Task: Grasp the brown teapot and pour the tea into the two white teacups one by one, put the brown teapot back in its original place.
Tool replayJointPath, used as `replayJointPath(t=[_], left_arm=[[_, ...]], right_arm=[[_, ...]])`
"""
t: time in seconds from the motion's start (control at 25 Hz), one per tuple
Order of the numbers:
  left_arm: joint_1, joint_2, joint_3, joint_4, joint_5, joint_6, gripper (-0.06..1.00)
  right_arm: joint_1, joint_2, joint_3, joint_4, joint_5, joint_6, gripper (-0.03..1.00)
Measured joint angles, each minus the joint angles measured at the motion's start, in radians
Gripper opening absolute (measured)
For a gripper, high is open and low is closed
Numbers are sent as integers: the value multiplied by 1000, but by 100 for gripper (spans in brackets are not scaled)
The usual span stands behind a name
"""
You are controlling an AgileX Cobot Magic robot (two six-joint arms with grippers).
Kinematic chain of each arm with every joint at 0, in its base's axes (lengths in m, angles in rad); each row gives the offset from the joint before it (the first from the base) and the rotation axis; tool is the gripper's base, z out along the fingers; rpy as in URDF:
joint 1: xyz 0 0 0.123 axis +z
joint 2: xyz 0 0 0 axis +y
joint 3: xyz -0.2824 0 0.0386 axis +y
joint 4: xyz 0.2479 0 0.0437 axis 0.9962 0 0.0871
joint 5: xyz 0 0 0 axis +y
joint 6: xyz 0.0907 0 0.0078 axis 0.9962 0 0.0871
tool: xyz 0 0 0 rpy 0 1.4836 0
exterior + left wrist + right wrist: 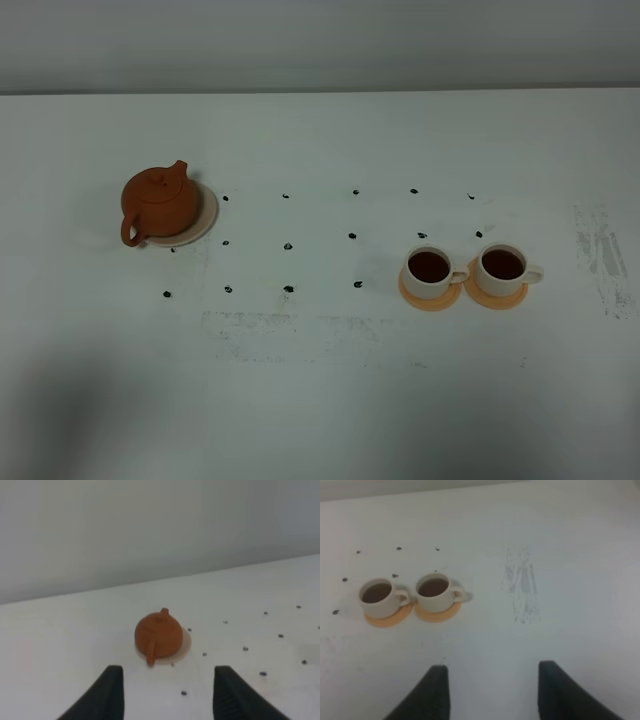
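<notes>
Table [320, 400]: we find a white surface carrying a grid of small black dots [288, 245] across its middle and a grey scuffed patch [603, 262] near its right edge.
Teapot [158, 203]: we record it upright, lid on, seated on the beige saucer [205, 222] at the left of the table; spout toward the far side, loop handle toward the near side. Nothing touches it.
Left gripper [167, 695]: we see two dark fingers spread apart with nothing between them, released; it sits on the handle side of the teapot and well apart from it.
Right gripper [492, 692]: we see its fingers likewise parted and empty, released, above bare table, well apart from the cups.
Left cup [430, 272]: we note it upright on its orange saucer [430, 297] at the right of the table, holding dark tea [428, 266], handle pointing right.
Right cup [503, 268]: we note it just beside the first, on its own orange saucer [496, 296], also holding dark tea [502, 264], handle pointing right. The two saucers nearly touch.
</notes>
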Motion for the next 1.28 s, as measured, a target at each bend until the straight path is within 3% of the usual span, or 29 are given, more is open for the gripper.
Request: replayJointPath(t=[0.24, 0.52, 1.28], left_arm=[[0, -101, -1, 19, 156, -14, 44], [0, -124, -1, 98, 290, -152, 44], [0, -124, 77, 139, 325, -166, 44]], right_arm=[[0, 0, 0, 0, 0, 0, 43], [0, 0, 0, 0, 0, 0, 43], [0, 0, 0, 0, 0, 0, 43]])
